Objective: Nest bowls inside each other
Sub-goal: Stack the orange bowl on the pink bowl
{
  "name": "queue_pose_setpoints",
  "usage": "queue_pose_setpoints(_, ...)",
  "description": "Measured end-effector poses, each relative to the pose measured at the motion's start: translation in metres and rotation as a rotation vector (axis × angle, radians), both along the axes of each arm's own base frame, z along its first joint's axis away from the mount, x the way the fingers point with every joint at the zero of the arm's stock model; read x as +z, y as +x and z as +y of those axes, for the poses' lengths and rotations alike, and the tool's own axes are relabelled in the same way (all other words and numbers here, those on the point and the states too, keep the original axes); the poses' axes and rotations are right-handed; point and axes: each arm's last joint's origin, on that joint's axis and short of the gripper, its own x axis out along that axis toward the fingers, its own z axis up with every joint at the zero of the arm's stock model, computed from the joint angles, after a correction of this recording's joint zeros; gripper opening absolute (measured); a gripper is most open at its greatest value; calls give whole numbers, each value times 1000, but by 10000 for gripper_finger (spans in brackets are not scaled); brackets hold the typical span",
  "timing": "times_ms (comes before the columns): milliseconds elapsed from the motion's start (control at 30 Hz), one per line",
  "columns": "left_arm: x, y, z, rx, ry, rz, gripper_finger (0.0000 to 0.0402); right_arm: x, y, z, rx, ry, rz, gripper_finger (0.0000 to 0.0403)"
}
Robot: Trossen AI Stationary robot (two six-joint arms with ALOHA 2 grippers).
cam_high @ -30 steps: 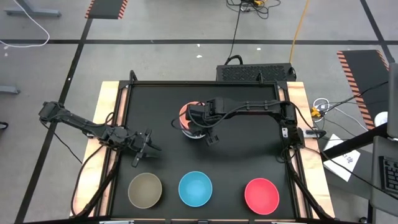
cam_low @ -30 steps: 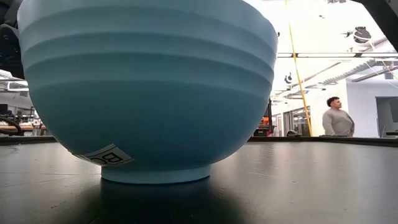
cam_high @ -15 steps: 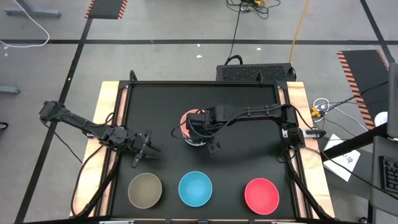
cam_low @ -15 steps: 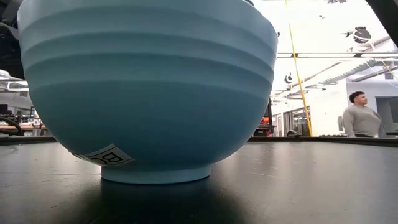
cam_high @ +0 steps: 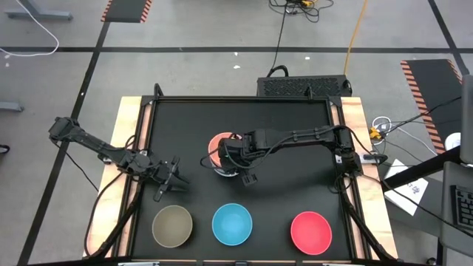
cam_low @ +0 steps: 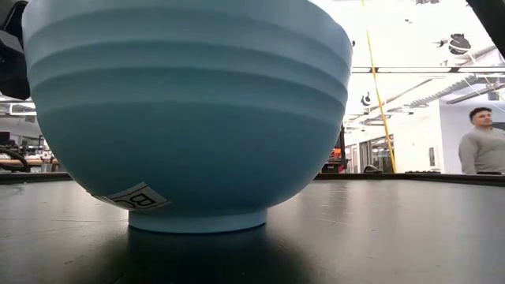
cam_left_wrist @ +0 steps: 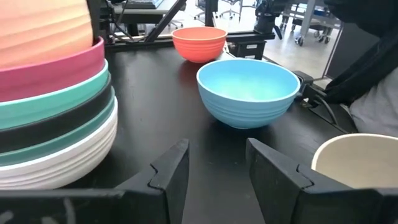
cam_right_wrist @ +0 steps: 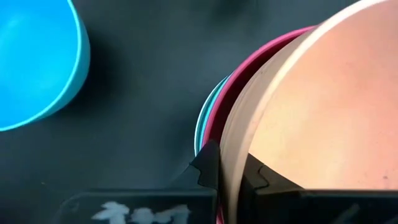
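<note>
At the middle of the table [cam_high: 295, 199], my right gripper [cam_right_wrist: 229, 167] pinches the rim of the peach-orange bowl [cam_right_wrist: 311, 112], which sits in the magenta bowl [cam_left_wrist: 53, 71] atop a nested stack (teal, black, another green-toned band and white show below it in the left wrist view). My left gripper [cam_left_wrist: 214, 168] hovers with fingers parted and empty near the table's left edge, just behind the olive-brown bowl [cam_high: 172, 225]. Along the front edge stand that bowl, the light blue bowl [cam_high: 232, 223] and the red bowl [cam_high: 310, 230], well apart. A person [cam_low: 483, 150] stands in the room beyond.
</note>
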Motion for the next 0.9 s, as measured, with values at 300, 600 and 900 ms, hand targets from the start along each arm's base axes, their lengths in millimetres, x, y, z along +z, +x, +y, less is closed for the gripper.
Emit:
queue_pose_setpoints(300,0,0,0,5,5,-2,161,-1,-2,-7,-65,16,28,43)
queue_pose_setpoints(600,0,0,0,7,1,0,161,0,-1,-6,-66,14,11,143)
queue_pose_setpoints(900,0,0,0,9,-2,0,161,23,-7,-7,-69,27,-78,183)
